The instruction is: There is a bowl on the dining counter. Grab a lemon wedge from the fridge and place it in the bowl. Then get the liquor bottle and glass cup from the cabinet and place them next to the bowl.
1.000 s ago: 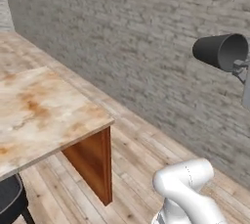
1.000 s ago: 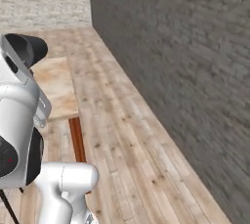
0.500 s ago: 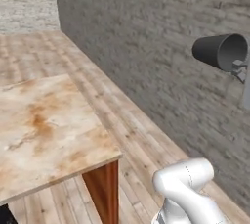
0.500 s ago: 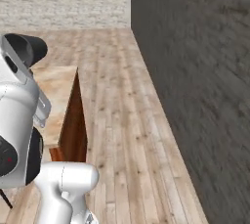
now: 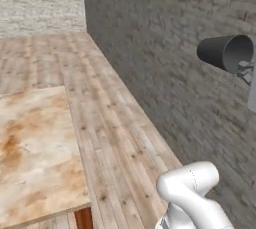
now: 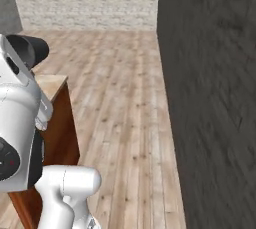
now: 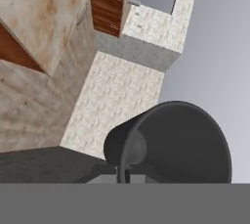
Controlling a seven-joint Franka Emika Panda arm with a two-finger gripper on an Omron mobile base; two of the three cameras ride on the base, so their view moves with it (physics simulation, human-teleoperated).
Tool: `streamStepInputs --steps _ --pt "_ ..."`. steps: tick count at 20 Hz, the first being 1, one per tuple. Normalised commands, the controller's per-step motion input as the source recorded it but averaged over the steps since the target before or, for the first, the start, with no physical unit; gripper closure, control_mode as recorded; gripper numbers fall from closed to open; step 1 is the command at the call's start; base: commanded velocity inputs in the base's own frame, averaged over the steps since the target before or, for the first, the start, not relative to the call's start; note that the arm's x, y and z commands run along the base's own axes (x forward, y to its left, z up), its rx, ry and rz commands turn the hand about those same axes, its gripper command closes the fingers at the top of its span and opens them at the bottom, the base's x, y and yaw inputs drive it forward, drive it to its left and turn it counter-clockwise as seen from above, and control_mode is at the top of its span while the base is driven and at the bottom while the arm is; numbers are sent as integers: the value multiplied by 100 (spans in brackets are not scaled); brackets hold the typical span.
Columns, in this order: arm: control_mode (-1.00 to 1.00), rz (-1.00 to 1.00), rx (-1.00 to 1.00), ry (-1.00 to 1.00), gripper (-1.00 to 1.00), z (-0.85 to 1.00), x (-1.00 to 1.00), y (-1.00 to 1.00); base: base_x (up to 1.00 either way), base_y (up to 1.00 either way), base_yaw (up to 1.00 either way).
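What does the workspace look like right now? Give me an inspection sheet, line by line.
Surface: beige marbled counter top on a reddish wood base, at the left of the left base view.
Job's things: dark grey conical cup, carried high, open mouth toward the hand camera.
Clutter: nothing seen.
Grippers: end effector shut on the cup's rim.
Cables: nothing seen.
Surroundings: wooden plank floor, dark grey brick wall close alongside, pale brick wall at the far end.
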Motion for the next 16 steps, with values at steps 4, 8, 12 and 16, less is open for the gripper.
streamStepInputs --steps 4,8,12,16 --pt "100 0 0 0 100 0 0 0 85 -66 29" --pt "100 0 0 0 100 0 0 0 91 -57 33" --pt "100 0 0 0 100 0 0 0 97 -49 35" --pt "100 0 0 0 100 0 0 0 100 -42 37"
